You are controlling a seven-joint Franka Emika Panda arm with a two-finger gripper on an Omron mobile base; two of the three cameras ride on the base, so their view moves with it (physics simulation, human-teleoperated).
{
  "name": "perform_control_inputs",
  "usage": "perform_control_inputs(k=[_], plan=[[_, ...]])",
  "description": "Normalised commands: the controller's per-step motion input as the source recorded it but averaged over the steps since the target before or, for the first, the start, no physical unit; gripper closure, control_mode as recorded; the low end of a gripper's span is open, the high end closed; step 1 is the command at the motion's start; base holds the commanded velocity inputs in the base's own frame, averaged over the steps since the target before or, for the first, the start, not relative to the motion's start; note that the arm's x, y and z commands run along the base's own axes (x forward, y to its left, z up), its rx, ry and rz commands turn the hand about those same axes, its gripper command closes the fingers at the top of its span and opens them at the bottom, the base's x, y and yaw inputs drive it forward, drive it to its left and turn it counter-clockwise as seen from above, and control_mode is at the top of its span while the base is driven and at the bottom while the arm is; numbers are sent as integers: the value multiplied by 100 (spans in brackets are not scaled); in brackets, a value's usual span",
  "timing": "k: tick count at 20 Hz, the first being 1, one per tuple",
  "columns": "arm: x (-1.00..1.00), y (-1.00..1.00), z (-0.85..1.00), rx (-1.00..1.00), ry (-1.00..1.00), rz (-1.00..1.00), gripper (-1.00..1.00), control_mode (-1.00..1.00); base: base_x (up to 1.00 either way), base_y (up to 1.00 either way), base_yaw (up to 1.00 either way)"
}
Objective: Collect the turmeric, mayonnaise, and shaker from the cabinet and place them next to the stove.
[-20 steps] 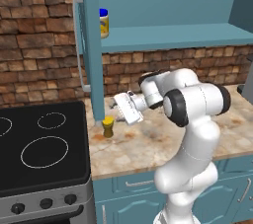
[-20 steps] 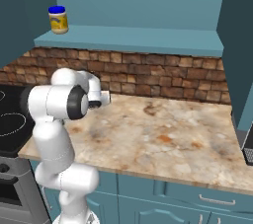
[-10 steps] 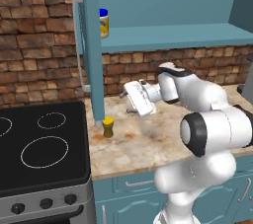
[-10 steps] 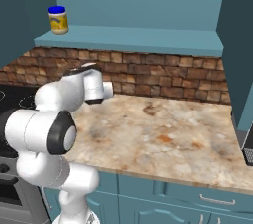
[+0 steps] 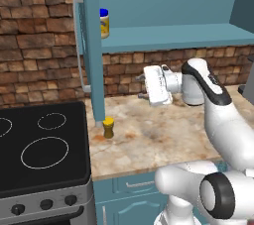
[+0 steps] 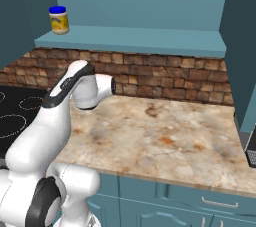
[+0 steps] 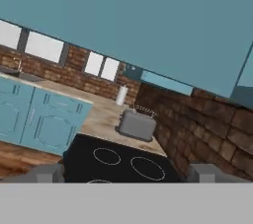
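Standing on the shelf of the cabinet (image 5: 163, 35), at the upper left of the frame, the mayonnaise (image 5: 104, 23) is seen. The turmeric (image 5: 108, 128) is placed on the bench (image 5: 163, 140), just beside the stove (image 5: 44, 149). The tool (image 5: 143, 89) is held empty at centre, fingers spread apart.

Shelf right of mayonnaise (image 5: 104, 22): bare, my way in.
Cabinet door (image 5: 92, 45) left of mayonnaise: blocks me.
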Motion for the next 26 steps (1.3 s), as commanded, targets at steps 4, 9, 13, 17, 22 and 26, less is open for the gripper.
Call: perform_control_inputs(k=[4,9,13,17,22,26], plan=[[-2,-27,100,0,1,-27,-100,-100,0,0,0],[6,-21,100,0,7,-29,-100,-100,0,0,0],[17,-1,95,0,9,-24,-100,-100,0,0,0],[29,0,69,0,11,-14,-100,-100,0,0,0],[12,-3,5,1,2,-2,-100,-100,0,0,0],[42,27,3,-1,12,0,-100,-100,0,0,0]])
